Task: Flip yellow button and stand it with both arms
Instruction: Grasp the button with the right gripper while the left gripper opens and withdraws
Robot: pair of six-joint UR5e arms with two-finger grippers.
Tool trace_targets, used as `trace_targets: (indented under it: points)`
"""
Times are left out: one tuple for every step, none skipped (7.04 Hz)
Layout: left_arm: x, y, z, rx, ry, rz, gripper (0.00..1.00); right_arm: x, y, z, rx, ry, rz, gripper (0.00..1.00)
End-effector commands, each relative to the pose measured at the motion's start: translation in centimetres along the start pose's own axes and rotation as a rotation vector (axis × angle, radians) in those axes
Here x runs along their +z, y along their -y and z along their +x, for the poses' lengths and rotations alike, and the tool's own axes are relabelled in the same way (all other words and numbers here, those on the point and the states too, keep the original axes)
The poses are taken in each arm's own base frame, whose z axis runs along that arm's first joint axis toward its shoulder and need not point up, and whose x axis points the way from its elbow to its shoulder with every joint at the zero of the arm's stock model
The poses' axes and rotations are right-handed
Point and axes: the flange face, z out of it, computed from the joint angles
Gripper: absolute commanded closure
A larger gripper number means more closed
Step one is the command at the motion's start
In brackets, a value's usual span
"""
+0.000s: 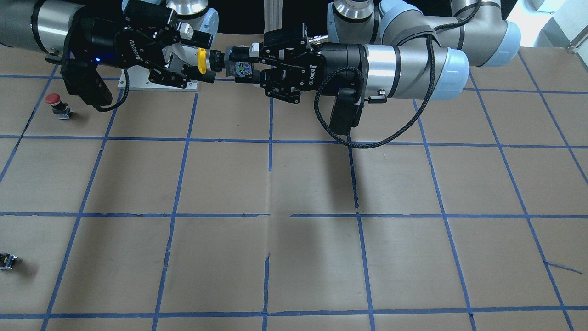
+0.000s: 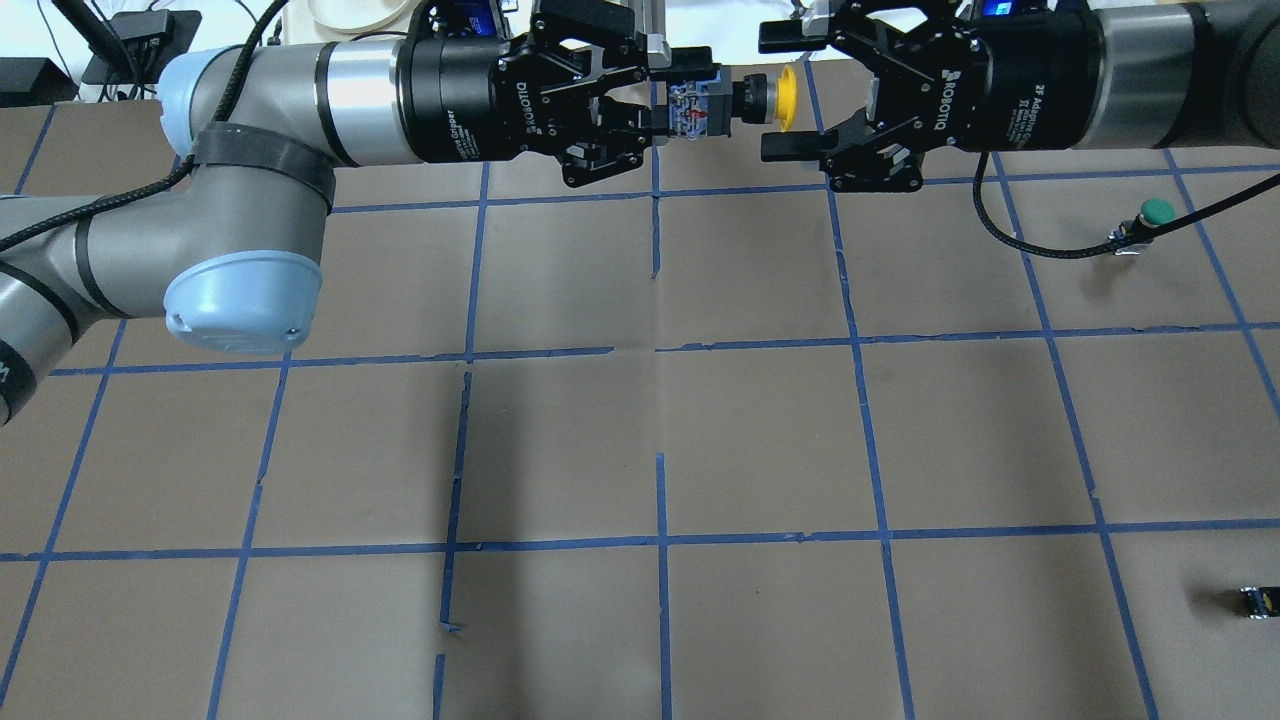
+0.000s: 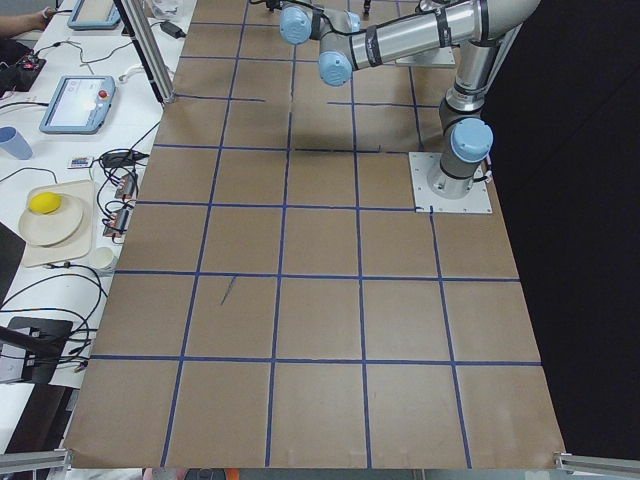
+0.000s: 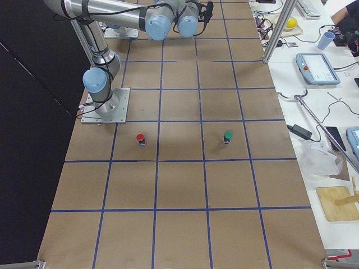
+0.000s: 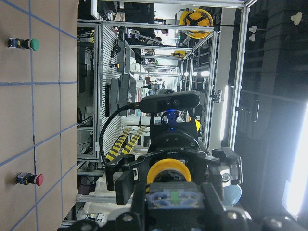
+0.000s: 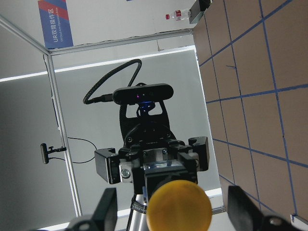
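The yellow button [image 2: 787,97] is held in the air over the table's far edge, lying sideways. My left gripper [image 2: 688,100] is shut on its black-and-grey block body [image 1: 241,68], and the yellow cap [image 1: 201,61] points at my right gripper [image 2: 790,95]. The right gripper is open, its two fingers [image 2: 785,40] on either side of the cap with gaps, not touching it. In the left wrist view the cap [image 5: 168,171] sits just beyond the body. In the right wrist view the cap [image 6: 179,204] fills the space between the spread fingers [image 6: 108,207].
A red-capped button [image 1: 57,105] stands on the table below the right arm, and a green-capped button [image 2: 1150,215] stands near it. The right arm's white base plate [image 1: 138,82] is behind the grippers.
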Motion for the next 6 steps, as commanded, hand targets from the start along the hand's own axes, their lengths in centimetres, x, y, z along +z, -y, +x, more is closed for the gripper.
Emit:
trace_targets:
  points:
    - [0.00,0.05,0.25,0.005,0.000,0.000,1.00,-0.04,0.10,0.15,0.008,0.006,0.004,0.20]
    - [0.00,-0.02,0.25,0.005,0.000,0.000,1.00,0.00,0.15,0.47,0.014,0.006,0.003,0.29]
    - [0.00,0.07,0.03,0.000,0.000,0.000,1.00,0.07,0.06,0.47,0.014,0.007,0.002,0.39]
    - [0.00,0.00,0.03,0.000,0.000,0.000,1.00,-0.01,0.10,0.41,0.014,0.007,0.004,0.47]
    - [0.00,0.07,0.03,0.000,0.000,0.000,1.00,-0.04,0.13,0.17,0.005,0.007,0.005,0.53]
    - [0.00,0.08,0.10,0.002,0.000,0.000,1.00,-0.06,0.13,0.05,0.011,0.007,0.005,0.55]
